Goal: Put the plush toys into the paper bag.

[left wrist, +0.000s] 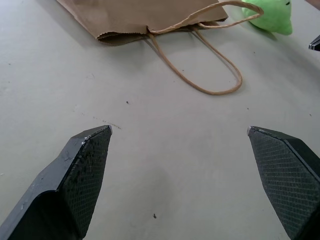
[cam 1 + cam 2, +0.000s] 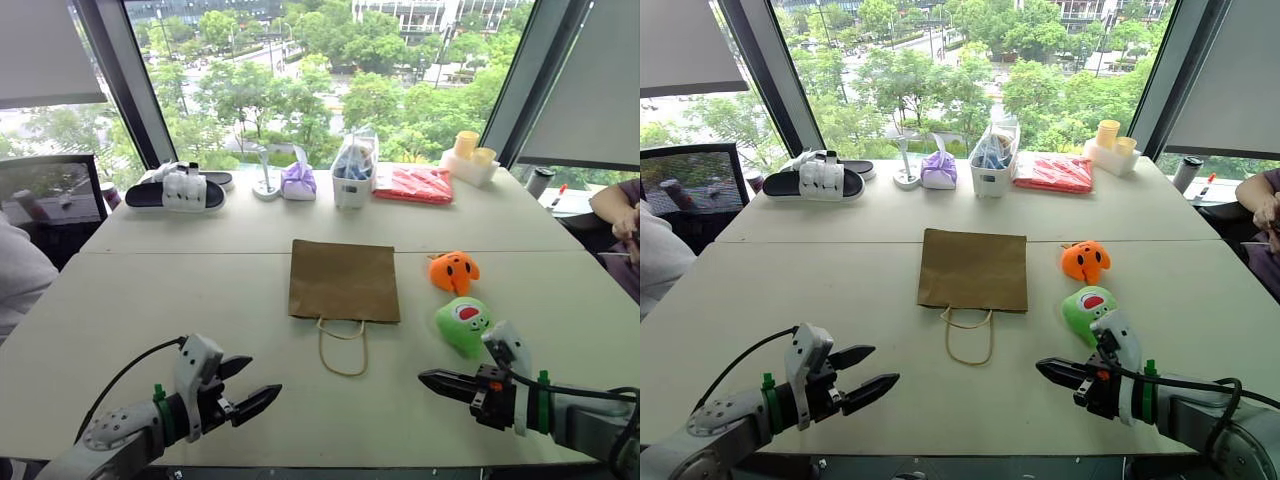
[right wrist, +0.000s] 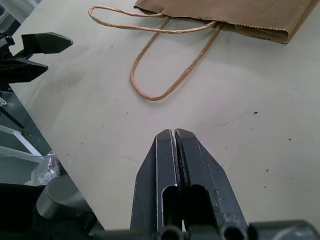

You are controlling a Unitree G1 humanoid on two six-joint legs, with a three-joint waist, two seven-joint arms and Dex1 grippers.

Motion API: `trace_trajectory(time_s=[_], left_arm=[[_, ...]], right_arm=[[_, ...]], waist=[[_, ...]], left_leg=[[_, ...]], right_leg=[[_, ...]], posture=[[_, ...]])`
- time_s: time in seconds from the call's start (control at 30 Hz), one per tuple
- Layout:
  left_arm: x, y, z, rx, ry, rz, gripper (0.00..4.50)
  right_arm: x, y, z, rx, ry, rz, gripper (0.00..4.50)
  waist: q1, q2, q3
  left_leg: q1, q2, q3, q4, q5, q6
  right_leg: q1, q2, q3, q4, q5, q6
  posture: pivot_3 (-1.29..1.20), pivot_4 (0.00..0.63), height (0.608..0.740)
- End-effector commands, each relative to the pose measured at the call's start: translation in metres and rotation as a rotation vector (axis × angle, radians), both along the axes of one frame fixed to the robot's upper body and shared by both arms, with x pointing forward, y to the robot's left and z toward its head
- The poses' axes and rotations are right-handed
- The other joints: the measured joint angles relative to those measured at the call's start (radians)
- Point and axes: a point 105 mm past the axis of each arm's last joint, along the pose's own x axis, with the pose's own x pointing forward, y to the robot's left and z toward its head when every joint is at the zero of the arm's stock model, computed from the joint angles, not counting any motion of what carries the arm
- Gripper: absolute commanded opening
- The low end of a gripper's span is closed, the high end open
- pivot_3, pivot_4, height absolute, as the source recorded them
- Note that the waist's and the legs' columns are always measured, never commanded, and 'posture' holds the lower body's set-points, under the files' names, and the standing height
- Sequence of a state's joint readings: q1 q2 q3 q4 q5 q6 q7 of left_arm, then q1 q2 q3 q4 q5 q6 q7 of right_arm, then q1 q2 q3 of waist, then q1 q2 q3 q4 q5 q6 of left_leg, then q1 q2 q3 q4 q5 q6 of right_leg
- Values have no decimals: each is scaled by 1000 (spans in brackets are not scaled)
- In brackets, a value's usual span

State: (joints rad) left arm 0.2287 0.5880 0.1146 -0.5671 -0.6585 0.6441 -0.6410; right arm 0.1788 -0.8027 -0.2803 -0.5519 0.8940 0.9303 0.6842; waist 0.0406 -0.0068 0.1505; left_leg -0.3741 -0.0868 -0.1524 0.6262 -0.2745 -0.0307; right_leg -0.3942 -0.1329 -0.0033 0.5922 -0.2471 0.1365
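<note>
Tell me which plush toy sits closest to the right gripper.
The lime green plush toy, just ahead of the shut right gripper. The orange plush toy lies farther back, beside the paper bag.

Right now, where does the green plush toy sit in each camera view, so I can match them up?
Left eye view: green plush toy, right of centre, just above the right claw.
Right eye view: right of centre, below the orange toy.
Left wrist view: top right corner.
Right wrist view: not in it.
Shared landmark: the paper bag's cord handle.
</note>
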Motion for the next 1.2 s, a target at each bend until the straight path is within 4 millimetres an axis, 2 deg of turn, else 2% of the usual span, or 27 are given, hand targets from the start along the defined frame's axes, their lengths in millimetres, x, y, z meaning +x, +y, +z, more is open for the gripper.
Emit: trace_trajectory(time_s=[0.03, 0.93, 1.0, 1.1, 1.2], left_arm=[[3, 3, 10, 5, -48, -3, 4459], [9, 4, 15, 9, -61, -3, 4459], [12, 9, 16, 59, -88, -16, 4459], [25, 15, 28, 254, -220, -121, 4459], [37, 4, 41, 395, -363, -284, 4459]], right_arm=[[1, 2, 4, 1, -31, 4, 0], [6, 5, 0, -18, -46, -8, 0], [7, 4, 1, -19, -48, -10, 0], [9, 1, 5, -24, -53, -10, 0], [12, -1, 12, -27, -68, -11, 0]], waist=[[0, 0, 0], [0, 0, 0], [0, 0, 0], [1, -1, 1], [4, 0, 1]], left_leg=[[0, 0, 0, 0, 0, 0], [0, 0, 0, 0, 0, 0], [0, 0, 0, 0, 0, 0], [0, -1, 0, 0, 0, 0], [0, -1, 0, 0, 0, 0]], right_leg=[[0, 0, 0, 0, 0, 0], [0, 0, 0, 0, 0, 0], [0, 0, 0, 0, 0, 0], [0, 1, 0, 1, 0, 0], [0, 1, 0, 1, 0, -1]], posture=[[0, 150, 740], [0, 150, 740], [0, 150, 740], [0, 150, 740], [0, 150, 740]])
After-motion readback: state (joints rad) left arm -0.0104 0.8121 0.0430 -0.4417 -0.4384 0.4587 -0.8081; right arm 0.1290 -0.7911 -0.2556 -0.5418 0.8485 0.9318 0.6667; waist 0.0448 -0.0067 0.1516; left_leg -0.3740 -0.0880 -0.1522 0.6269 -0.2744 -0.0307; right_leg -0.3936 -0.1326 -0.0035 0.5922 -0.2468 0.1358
